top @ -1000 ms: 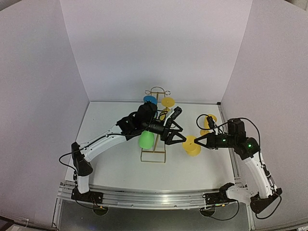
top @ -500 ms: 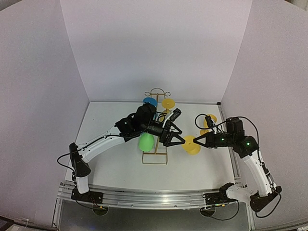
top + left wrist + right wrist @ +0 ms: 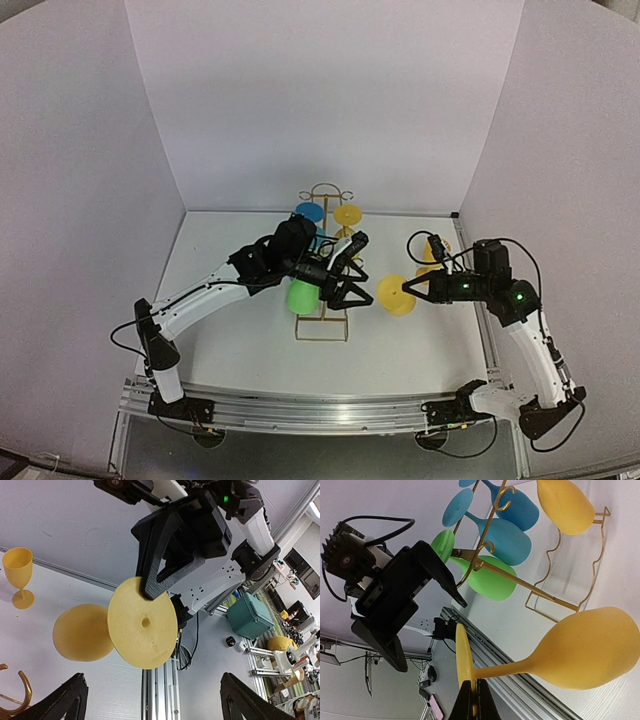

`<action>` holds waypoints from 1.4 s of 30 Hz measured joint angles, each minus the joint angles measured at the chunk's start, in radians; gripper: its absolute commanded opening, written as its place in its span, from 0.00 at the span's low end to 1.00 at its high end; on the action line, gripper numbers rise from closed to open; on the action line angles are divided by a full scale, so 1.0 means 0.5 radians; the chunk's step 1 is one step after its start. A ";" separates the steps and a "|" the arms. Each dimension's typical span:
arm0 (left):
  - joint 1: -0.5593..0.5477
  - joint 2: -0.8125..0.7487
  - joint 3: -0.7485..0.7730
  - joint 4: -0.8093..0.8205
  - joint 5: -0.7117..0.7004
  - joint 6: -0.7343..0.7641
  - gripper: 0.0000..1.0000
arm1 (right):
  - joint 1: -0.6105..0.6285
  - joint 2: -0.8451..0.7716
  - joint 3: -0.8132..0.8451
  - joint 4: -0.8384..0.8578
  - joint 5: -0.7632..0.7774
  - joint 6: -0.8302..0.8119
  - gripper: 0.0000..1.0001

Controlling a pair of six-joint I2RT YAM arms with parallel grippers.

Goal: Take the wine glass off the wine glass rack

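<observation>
The gold wire wine glass rack (image 3: pixel 322 262) stands mid-table with green (image 3: pixel 303 296), blue (image 3: pixel 310 212) and yellow (image 3: pixel 348 214) wine glasses hanging on it. My right gripper (image 3: pixel 408 290) is shut on the flat foot (image 3: pixel 461 655) of a yellow wine glass (image 3: pixel 396 297), held sideways off the rack's right side, bowl (image 3: pixel 590 650) above the table. The rack (image 3: pixel 555 580) shows behind it in the right wrist view. My left gripper (image 3: pixel 358 290) is open and empty, facing the glass's foot (image 3: pixel 142 622) from a short gap.
Another yellow wine glass (image 3: pixel 436 250) stands upright on the table at the right, also seen in the left wrist view (image 3: pixel 17 575). White walls enclose the table on three sides. The aluminium rail (image 3: pixel 320 412) runs along the near edge.
My left gripper has drawn back to the left, away from the yellow glass, jaws still open. My right gripper keeps its hold on the glass, nearly in place.
</observation>
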 measured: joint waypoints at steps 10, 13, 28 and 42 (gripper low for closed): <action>-0.059 -0.011 0.081 -0.152 -0.055 0.008 0.92 | 0.021 0.016 0.088 0.057 -0.066 -0.017 0.00; -0.066 -0.009 0.094 -0.159 -0.055 -0.054 0.89 | 0.030 0.033 0.100 0.073 -0.080 -0.018 0.00; -0.066 0.083 0.172 -0.129 -0.053 -0.267 0.72 | 0.080 0.059 0.103 0.203 -0.089 -0.011 0.00; -0.066 0.108 0.188 -0.001 -0.037 -0.379 0.10 | 0.112 0.064 0.098 0.270 -0.087 -0.007 0.00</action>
